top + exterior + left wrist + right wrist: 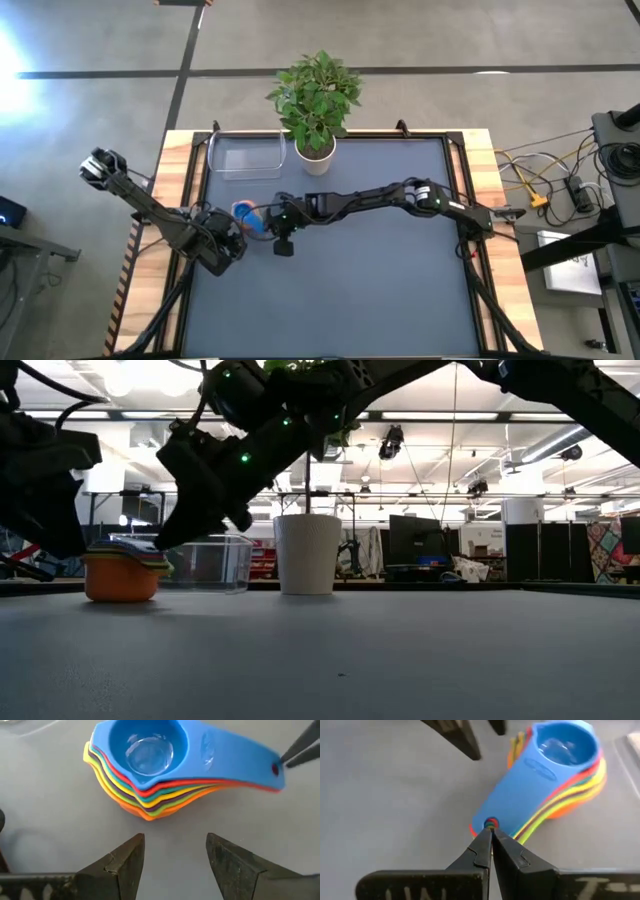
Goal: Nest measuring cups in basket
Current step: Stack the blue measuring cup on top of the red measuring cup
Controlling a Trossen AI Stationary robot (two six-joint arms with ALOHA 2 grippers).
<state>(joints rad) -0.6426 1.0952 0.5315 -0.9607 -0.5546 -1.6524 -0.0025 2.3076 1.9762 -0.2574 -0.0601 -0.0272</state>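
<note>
The measuring cups (150,765) stand nested in one stack on the table, blue on top and orange at the bottom, with their handles fanned toward the right arm; the stack also shows in the high view (247,214) and the low view (122,574). My left gripper (175,851) is open and sits just short of the stack's bowl side, touching nothing. My right gripper (491,834) is shut at the handles' free end. The clear basket (245,157) lies beyond the stack, by the plant. My right gripper has its shut fingertips (485,845) against the free end of the stacked handles (491,823), by the hanging hole. It comes slanting down from the table's right side, along the handles. Nothing sits between the fingers. The stack rests on the table on its orange base.
A potted plant in a white pot (315,150) stands at the far edge, right of the basket (210,565). The grey mat (380,290) stretches bare toward the near and right sides. Both arms crowd the stack at the table's left centre.
</note>
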